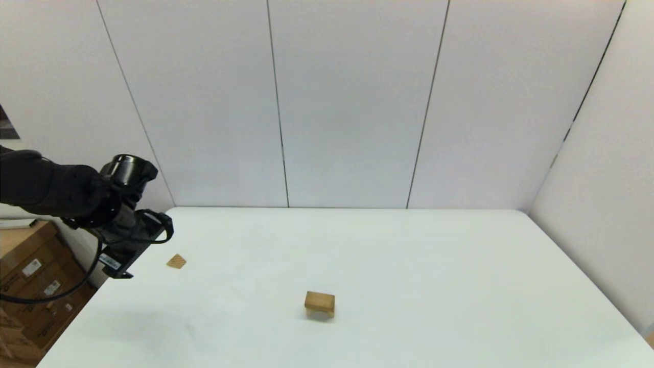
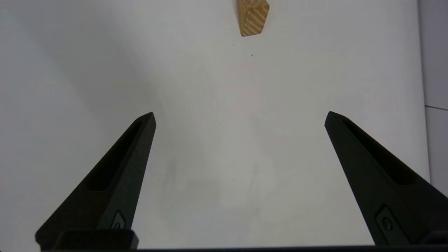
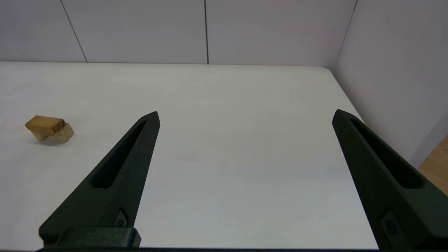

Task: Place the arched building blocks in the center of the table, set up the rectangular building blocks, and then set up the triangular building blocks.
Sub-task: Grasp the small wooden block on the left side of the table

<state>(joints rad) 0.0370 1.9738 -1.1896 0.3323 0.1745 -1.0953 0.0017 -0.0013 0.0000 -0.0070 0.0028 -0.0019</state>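
The arch block [image 1: 320, 303] stands mid-table [image 1: 409, 266]; the left pincer [image 2: 239, 117], wide open and empty, hovers short of the triangular wedge [image 2: 253, 16], unplaced.

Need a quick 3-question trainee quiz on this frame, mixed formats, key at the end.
1. True or false: the left gripper is open, with nothing between its fingers.
2. Which block sits nearer the left gripper? A) the arched block B) the triangular block
3. Fill in: the arched block stands with its notch facing ____.

Key: 1 true. 2 B; the triangular block lies by the table's left edge. 3 down, toward the table. The right gripper is open too, off to the arched block's right.
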